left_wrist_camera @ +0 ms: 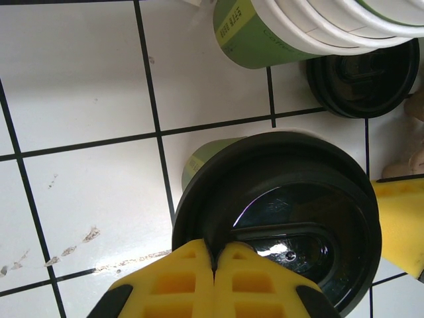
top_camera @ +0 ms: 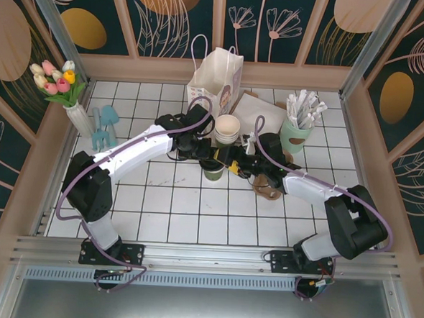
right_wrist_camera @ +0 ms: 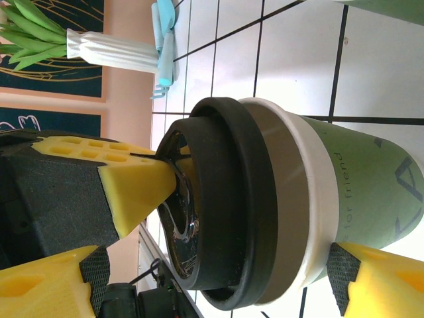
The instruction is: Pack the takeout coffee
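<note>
Coffee cup [top_camera: 212, 172] upright at centre of table [top_camera: 159, 206], lid [left_wrist_camera: 285, 218] over it but not seated. L gripper [left_wrist_camera: 213, 260] shut, tips pinching lid rim. R gripper [right_wrist_camera: 212, 281] wide at cup side, not clamped. Risk of tipping or lid popping from off-centre L push w/o R support.

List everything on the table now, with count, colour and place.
takeout coffee: one, dark green, black lid, table centre
cup stack: one, green with white rims, just behind the coffee
spare lids: count unclear, black, beside the stack
paper bag: one, white, back centre
cup of sticks: one, pale mint, back right
flat item: one, white, between bag and mint cup
vase of tulips: one, white vase, left edge
utensils: two, it seems, pale blue, beside the vase
left end effector: one, yellow fingertips, shut, on the coffee lid
right end effector: one, yellow, open, at the coffee's side
</note>
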Available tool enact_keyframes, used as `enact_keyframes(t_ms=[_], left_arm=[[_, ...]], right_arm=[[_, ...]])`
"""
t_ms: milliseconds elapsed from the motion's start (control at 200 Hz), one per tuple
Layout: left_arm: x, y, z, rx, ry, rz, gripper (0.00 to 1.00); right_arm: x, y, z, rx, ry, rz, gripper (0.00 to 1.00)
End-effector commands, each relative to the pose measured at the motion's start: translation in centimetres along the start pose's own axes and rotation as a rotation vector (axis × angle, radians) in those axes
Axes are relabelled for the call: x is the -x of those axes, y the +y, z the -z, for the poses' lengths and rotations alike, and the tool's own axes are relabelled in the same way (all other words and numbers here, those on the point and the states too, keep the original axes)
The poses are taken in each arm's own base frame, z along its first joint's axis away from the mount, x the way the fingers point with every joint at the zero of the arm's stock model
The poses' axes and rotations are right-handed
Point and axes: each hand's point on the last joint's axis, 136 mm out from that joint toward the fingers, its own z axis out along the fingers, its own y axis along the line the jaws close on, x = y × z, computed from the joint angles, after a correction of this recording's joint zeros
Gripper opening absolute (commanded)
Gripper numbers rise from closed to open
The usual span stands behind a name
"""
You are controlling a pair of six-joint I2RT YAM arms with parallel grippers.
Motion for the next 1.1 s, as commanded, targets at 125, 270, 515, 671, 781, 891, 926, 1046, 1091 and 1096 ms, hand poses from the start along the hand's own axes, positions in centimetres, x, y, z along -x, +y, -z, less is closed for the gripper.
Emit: enact_keyframes(t_ms=[125, 270, 515, 671, 781, 891, 926, 1046, 1091, 1096], left_arm=[[-0.1, -1.3, -0.6, -0.021, 0.016, -0.039, 0.00], [-0.1, -1.5, -0.8, -0.018, 0.021, -0.048, 0.00], [-0.2, -0.9, -1.1, 0.018, 0.027, -0.056, 0.00], [-1.1, -0.1, -2.0, 0.047, 0.056, -0.059, 0.00], [-1.5, 0.4, -2.7, 0.061, 0.068, -0.057, 0.00], [-1.9, 1.2, -3.2, 0.095, 0.081, -0.058, 0.00], [-2.1, 1.4, -3.4, 0.104, 0.088, -0.060, 0.00], [-2.2, 1.8, -3.5, 0.122, 0.092, -0.065, 0.00], [-2.2, 1.8, -3.5, 0.124, 0.094, -0.066, 0.00], [-2.2, 1.8, -3.6, 0.125, 0.094, -0.066, 0.00]], right_arm=[[0.3, 1.2, -0.2, 0.036, -0.001, 0.039, 0.87], [0.3, 1.1, -0.2, 0.036, -0.001, 0.037, 0.87], [0.2, 1.0, -0.1, 0.031, -0.004, 0.031, 0.87], [0.6, 0.5, 0.3, 0.016, -0.039, 0.008, 0.85], [0.8, 0.4, 0.8, 0.010, -0.049, 0.013, 0.83], [1.1, -0.4, 1.5, -0.016, -0.084, -0.007, 0.80], [1.1, -0.9, 1.7, -0.027, -0.093, -0.023, 0.78], [1.4, -2.2, 2.1, -0.057, -0.117, -0.058, 0.72], [1.3, -2.4, 2.0, -0.061, -0.106, -0.059, 0.67], [1.3, -2.4, 2.0, -0.061, -0.105, -0.059, 0.66]])
